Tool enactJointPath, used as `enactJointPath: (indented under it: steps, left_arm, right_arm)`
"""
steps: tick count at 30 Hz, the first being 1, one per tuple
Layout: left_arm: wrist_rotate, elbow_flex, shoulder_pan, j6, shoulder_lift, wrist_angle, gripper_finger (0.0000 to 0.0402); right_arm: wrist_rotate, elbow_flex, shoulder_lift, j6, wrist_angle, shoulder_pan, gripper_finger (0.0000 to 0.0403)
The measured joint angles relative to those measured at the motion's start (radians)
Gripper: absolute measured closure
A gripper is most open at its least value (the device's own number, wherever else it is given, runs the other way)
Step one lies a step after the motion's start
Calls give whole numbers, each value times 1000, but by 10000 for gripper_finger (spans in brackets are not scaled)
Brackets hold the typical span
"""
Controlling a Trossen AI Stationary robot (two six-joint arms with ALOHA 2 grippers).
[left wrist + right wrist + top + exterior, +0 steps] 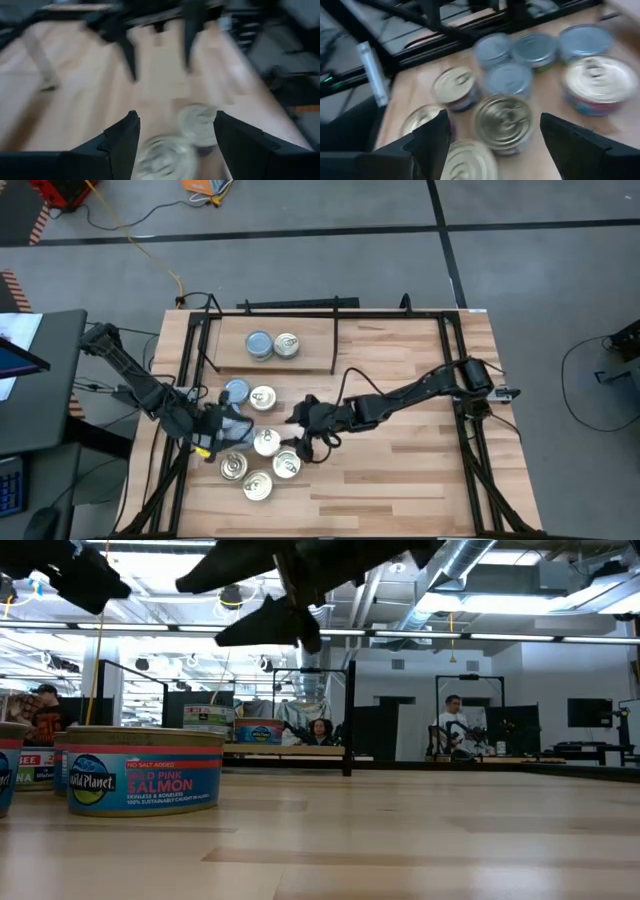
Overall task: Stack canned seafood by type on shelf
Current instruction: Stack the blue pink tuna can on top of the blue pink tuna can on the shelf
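**Both arms over the tin pile, two tins on the shelf**

So from above, the shelf (300, 365) sits at the far side of the butcher-block table (400, 480) and has two tins on it side by side: a bluish-grey-topped tin (259, 345) and a gold pull-tab tin (286, 344), touching or nearly so.

The rest of the canned seafood (262, 445) is clustered on the table in front of the shelf, a mix of gold tops and at least one more grey one (236, 390).

The left gripper (222, 430) is down at the left edge of that cluster, fingers apart, nothing between them in its wrist view, just two blurry gold tins ahead.

The right gripper (305, 430) hangs over the right side of the pile, jaws spread wide and empty, with a gold tin (503, 121) right below the gap.

Low view shows a Wild Planet pink salmon tin (145, 770) up close on the table.
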Motion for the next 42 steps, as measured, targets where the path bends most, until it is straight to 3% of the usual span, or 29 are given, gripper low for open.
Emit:
enactJointPath:
  steps: [3, 6, 13, 17, 20, 25, 29, 33, 38, 42]
  left_arm:
    - [75, -101, -1, 78, 9, 265, 159]
    - [107, -158, 2, 90, 11, 366, 159]
    - [120, -114, 2, 10, -36, 229, 159]
    - [123, -110, 2, -4, -43, 205, 159]
    - [123, -110, 2, 7, -43, 205, 159]
    - [123, -108, 2, 19, -45, 184, 159]
    - [123, -63, 2, -13, -69, 55, 159]
    - [116, -23, 2, -42, -106, -47, 159]
    - [23, -43, 2, -30, -106, -64, 159]
    - [18, -51, 2, -27, -99, -51, 159]
  right_arm:
    - [-28, 1, 22, -12, 94, -6, 75]
    - [-58, 2, 34, -25, 200, -16, 75]
    - [-118, 1, 43, -13, 199, -28, 76]
    - [-241, 0, 43, -57, 237, -31, 76]
    - [-263, 1, 41, -100, 236, -30, 76]
    - [-356, 1, 42, -64, 169, -53, 76]
    - [-360, 1, 42, 8, 67, -56, 76]
    - [-250, 1, 42, 163, -51, -46, 76]
    - [-70, 68, 43, 186, -208, 2, 76]
    - [33, 169, 42, 185, -376, 31, 76]
